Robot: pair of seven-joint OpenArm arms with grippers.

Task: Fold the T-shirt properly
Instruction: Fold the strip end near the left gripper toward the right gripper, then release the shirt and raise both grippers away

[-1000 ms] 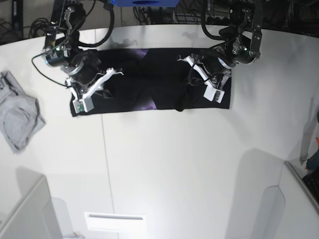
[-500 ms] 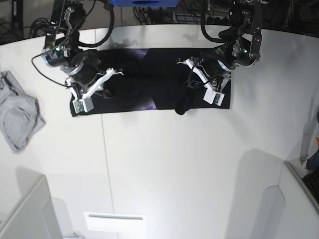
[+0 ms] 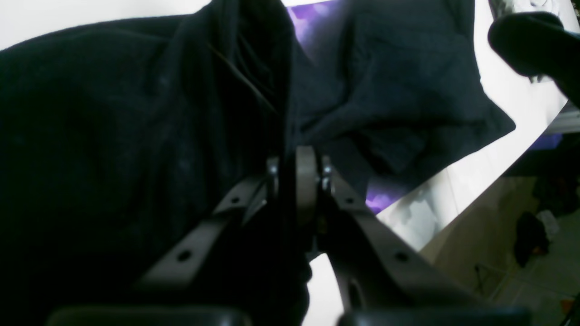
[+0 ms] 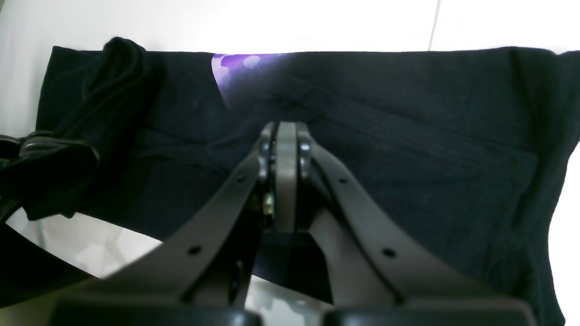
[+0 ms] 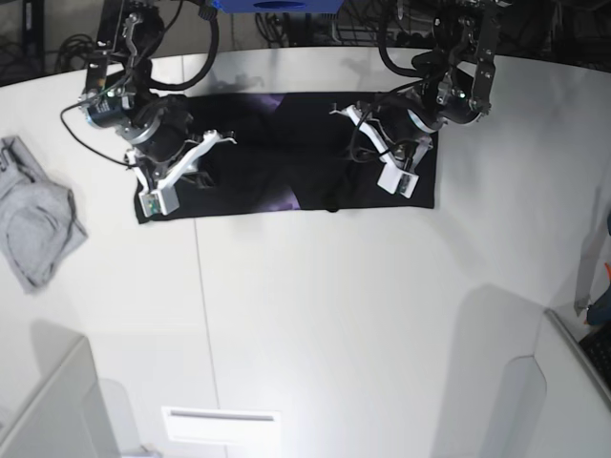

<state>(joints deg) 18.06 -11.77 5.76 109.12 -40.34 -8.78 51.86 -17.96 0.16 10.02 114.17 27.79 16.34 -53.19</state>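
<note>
Your T-shirt (image 5: 286,153) lies as a long black band across the far side of the white table (image 5: 315,315), roughly 11 to 1 o'clock in the base view. Purple print peeks out at the far edge near 12 and again at the near edge, mid-band.

Left gripper (image 5: 355,157) (base view's right side): sits over the band's right portion, approx 1 o'clock. In the left wrist view the left gripper (image 3: 297,167) has its jaws pressed together w/ a bunched ridge of black fabric rising straight up from the tips, so you're pinching the T-shirt (image 3: 113,127) there. Cloth around it is lifted and rumpled, purple showing at 12 and just right of the fingers.

Right gripper (image 5: 212,153) (base view's left side): over the band's left portion, approx 11 o'clock. In the right wrist view the right gripper (image 4: 281,140) has its jaws fully together; tips are over flat cloth, but you can't tell from the pics whether any fabric is actually caught. The T-shirt (image 4: 385,136) lies mostly smooth ahead of it, w/ a bunched lump at 10 o'clock of that view and a purple patch at 12.

A small grey garment (image 5: 33,224) lies crumpled at 9 o'clock on the table, well apart from the T-shirt.
</note>
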